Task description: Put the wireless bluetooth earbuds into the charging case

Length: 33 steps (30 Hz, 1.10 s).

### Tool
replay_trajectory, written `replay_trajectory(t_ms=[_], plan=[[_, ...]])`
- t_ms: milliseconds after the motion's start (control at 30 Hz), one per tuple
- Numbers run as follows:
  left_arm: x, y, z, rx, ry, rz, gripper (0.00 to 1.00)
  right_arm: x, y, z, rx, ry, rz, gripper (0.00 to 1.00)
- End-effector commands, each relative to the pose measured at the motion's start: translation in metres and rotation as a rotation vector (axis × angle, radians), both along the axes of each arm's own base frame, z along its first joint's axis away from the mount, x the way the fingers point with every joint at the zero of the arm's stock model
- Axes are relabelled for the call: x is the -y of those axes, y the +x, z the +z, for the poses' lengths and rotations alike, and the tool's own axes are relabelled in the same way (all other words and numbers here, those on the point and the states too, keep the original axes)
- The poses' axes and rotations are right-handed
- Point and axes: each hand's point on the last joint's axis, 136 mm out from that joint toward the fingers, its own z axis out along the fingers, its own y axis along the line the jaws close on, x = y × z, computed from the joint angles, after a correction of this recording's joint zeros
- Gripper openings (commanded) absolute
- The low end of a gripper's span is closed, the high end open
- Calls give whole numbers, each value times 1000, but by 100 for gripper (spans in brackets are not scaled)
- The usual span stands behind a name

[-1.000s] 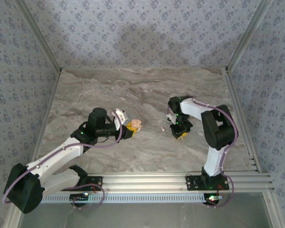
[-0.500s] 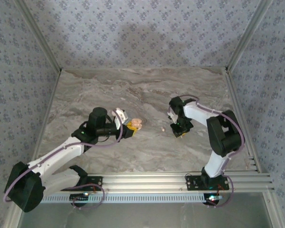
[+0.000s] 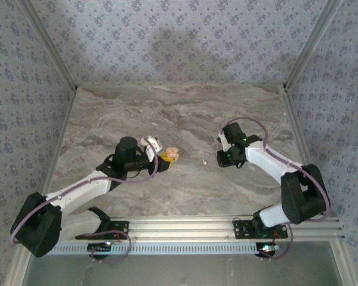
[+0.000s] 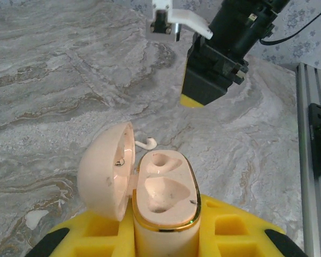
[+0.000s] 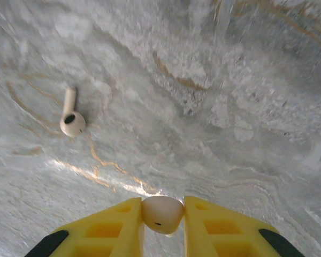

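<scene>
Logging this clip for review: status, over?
Left claw shut on cream glossy charging case, lid open, sockets empty. Right claw shut on one small cream earbud. Second cream earbud loose on grey marble table.

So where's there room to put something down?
Free: the far table up to the back wall, and the near strip along the rail. Crowded: the middle, around the charging case, loose earbud and right jaws.

Your cream charging case (image 4: 163,198): upright, lid open, sockets empty; one earbud (image 4: 146,143) lies mid-table (image 3: 107,119), second earbud (image 5: 161,214) pinched in right gripper (image 5: 163,205)
</scene>
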Motion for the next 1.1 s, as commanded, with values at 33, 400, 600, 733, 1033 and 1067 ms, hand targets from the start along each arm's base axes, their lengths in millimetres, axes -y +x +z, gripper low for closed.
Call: replay_trajectory(t_ms=[33,400,600,733,1033,1067], plan=[[3,10,9,59,-43,22,18,-14,10,21,106,150,-59,25],[9,23,7,114,-63,56,18,-63,8,95,328,451,41,25],[17,15,12,139,-84,17,17,-89,-2,136,419,517,152,25],[23,6,20,211,-106,-30,16,-104,-9,163,475,581,196,26],[33,-1,32,340,-97,-81,14,-121,-23,197,583,637,219,26],[33,-1,33,356,-93,-81,14,-124,-24,199,592,643,222,25]])
